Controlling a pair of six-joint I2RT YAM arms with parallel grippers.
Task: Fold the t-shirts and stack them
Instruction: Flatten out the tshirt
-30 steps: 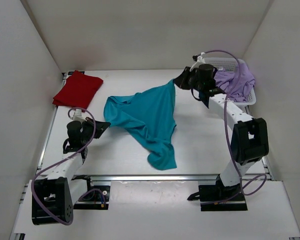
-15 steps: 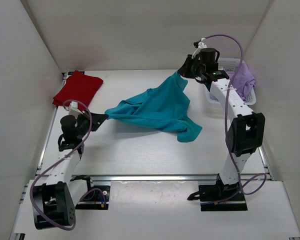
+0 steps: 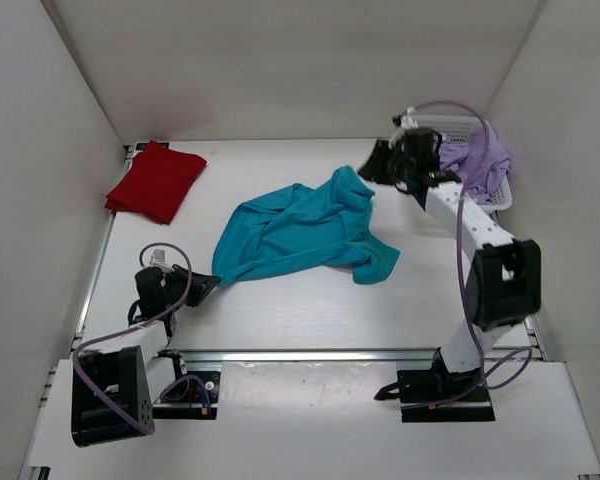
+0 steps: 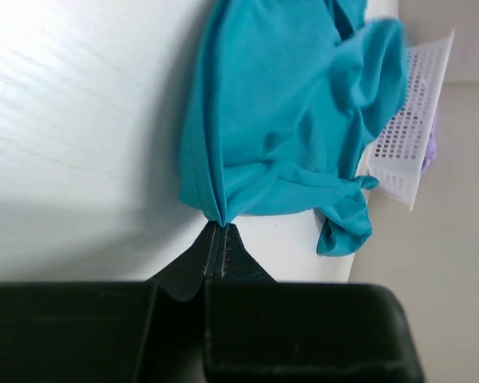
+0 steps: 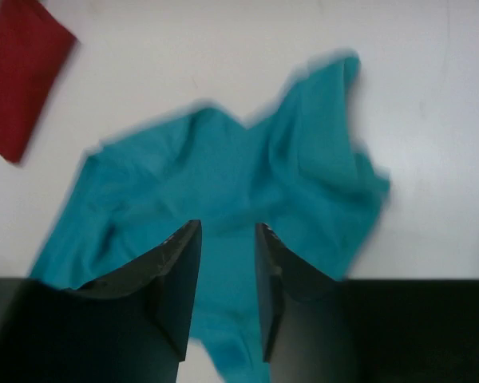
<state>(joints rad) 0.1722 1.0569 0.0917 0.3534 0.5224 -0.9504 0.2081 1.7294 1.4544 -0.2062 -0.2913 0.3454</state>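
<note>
The left hand point(image 3: 210, 282) pinches a near corner of the teal t-shirt point(image 3: 300, 230), which lies crumpled in the middle of the desk point(image 3: 310, 310). Beyond, the right hand point(image 3: 372, 163) hovers by the shirt's far tip, fingers point(image 5: 176, 271) spread, holding nothing. At the back, the red t-shirt point(image 3: 156, 180) lies folded far left; the lavender t-shirt point(image 3: 477, 160) drapes over the white basket point(image 3: 450, 124), far right.

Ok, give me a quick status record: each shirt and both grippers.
teal shirt: crumpled mid-table, unfolded
red shirt: folded, far left of the table
lavender shirt: heaped in white basket, far right
left gripper: shut on a corner of the teal shirt
right gripper: open, empty, by the teal shirt's far right tip
</note>
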